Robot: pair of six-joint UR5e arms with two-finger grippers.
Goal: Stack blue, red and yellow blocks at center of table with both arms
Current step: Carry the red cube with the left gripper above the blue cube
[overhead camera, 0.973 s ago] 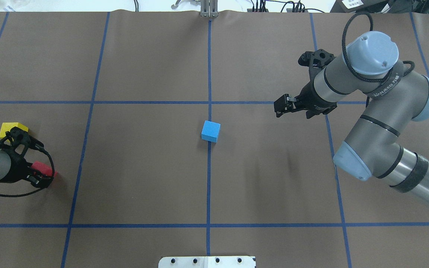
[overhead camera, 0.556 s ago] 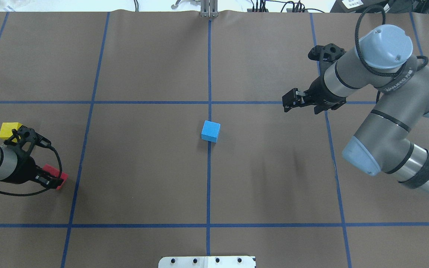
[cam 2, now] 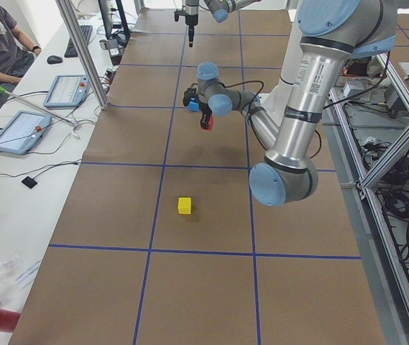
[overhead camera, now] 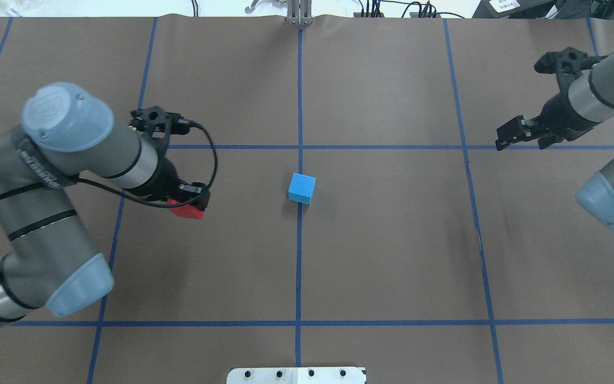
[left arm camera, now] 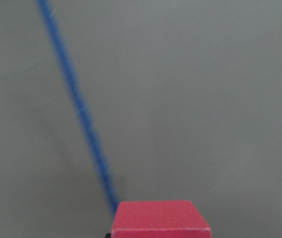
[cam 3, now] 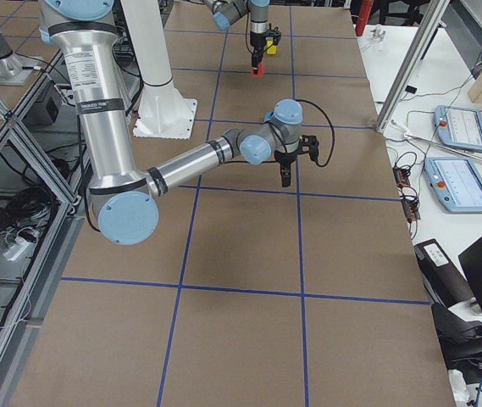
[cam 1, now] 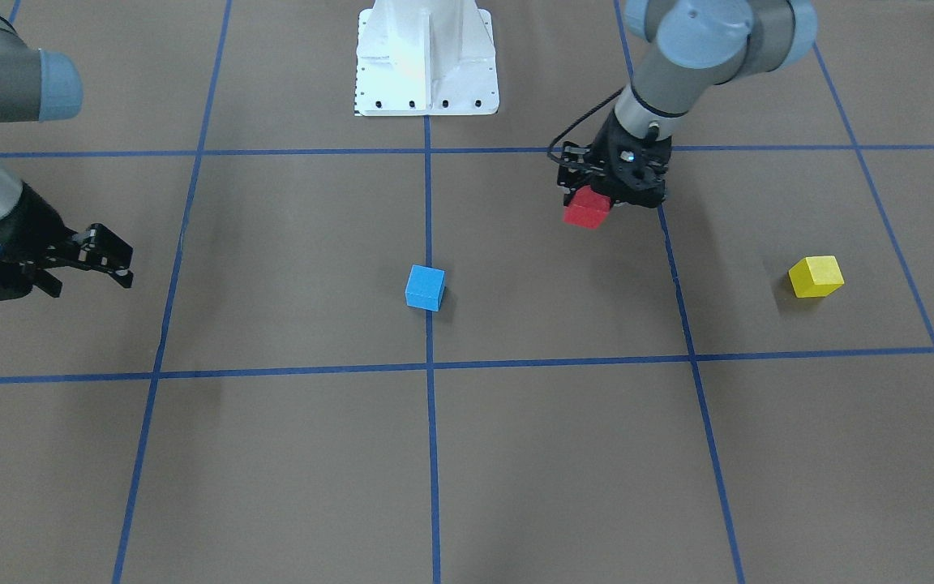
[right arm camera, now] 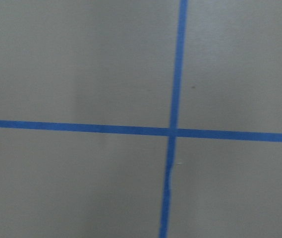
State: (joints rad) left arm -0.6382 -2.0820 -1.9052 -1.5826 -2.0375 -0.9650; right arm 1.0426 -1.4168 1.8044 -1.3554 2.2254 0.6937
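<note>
Gripping the red block [overhead camera: 187, 212] by its sides, the left fingers [overhead camera: 202, 196] are closed on it. The block hangs clear of the bench [overhead camera: 392, 256], with a faint shadow beneath it in the front-facing view. The left wrist camera shows its red top face at the bottom of the frame, with bare surface and one blue tape line [overhead camera: 299, 266] beyond.

The blue block [overhead camera: 301, 188] sits flat at the bench centre, on the middle tape line. It is apart from the red block, which lies to its left.

The yellow block [cam 1: 816, 276] rests alone nearer the bench's left end, well apart from both others. The overhead view hides it behind the left arm [overhead camera: 67, 138].

The right fingers [overhead camera: 507, 136] are parted and hold nothing, close to the bench's right end. The right wrist camera sees only a tape crossing below. The right arm [overhead camera: 605, 90] enters from the right end.

The white pedestal [cam 1: 426, 57] stands at the robot-side edge.
</note>
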